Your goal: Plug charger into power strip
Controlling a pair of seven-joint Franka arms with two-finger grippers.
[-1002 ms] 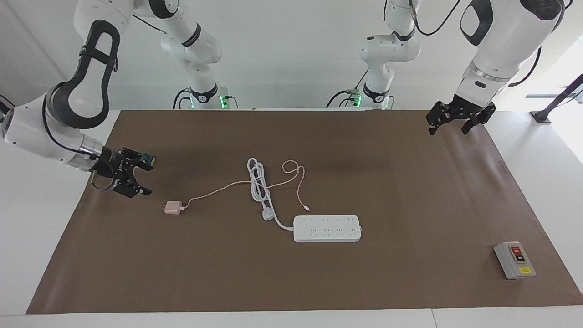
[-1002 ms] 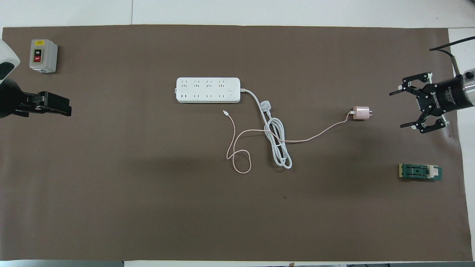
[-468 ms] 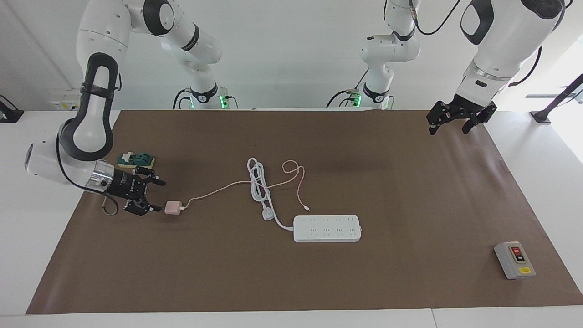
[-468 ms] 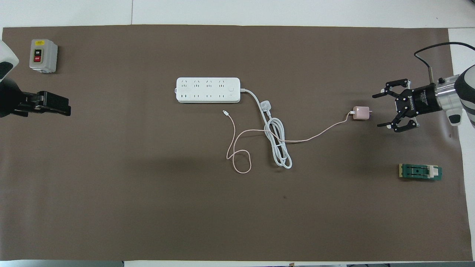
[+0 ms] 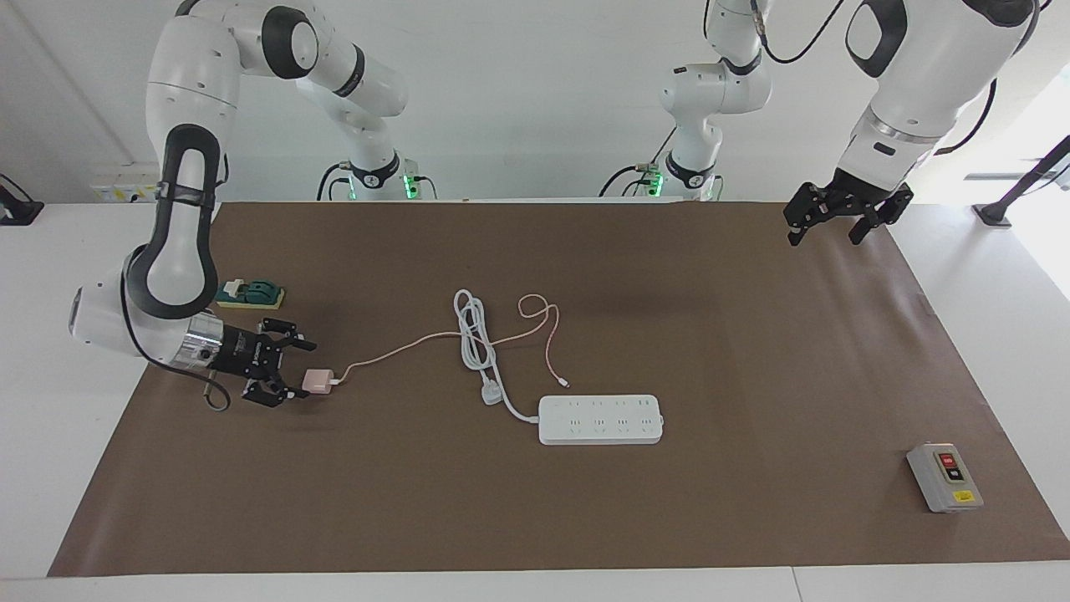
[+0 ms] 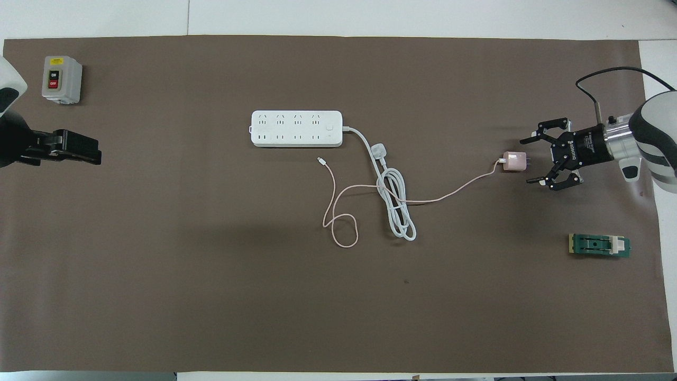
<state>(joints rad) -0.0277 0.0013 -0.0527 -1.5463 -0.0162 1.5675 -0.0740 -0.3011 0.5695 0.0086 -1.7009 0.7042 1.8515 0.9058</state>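
The pale pink charger (image 5: 317, 380) (image 6: 514, 161) lies on the brown mat toward the right arm's end of the table. Its thin pink cable (image 5: 418, 339) loops across to a tiny white connector (image 6: 319, 159) beside the power strip (image 5: 600, 419) (image 6: 296, 128), a long white bar at mid-table. My right gripper (image 5: 303, 370) (image 6: 530, 161) is low at the mat, open, its fingers reaching to either side of the charger's prong end without closing on it. My left gripper (image 5: 823, 238) (image 6: 69, 148) waits open, raised over the mat's edge at the left arm's end.
The strip's thick white cord (image 6: 396, 206) lies coiled over the pink cable, with its white three-pin plug (image 6: 379, 151) beside the strip. A grey switch box (image 5: 945, 477) (image 6: 62, 79) sits at the left arm's end. A green block (image 5: 251, 293) (image 6: 599, 245) lies near the right gripper.
My right gripper has come down and moved in along the mat to the charger's prong end, staying open. The charger, cable and strip have not moved. The left arm has barely moved.
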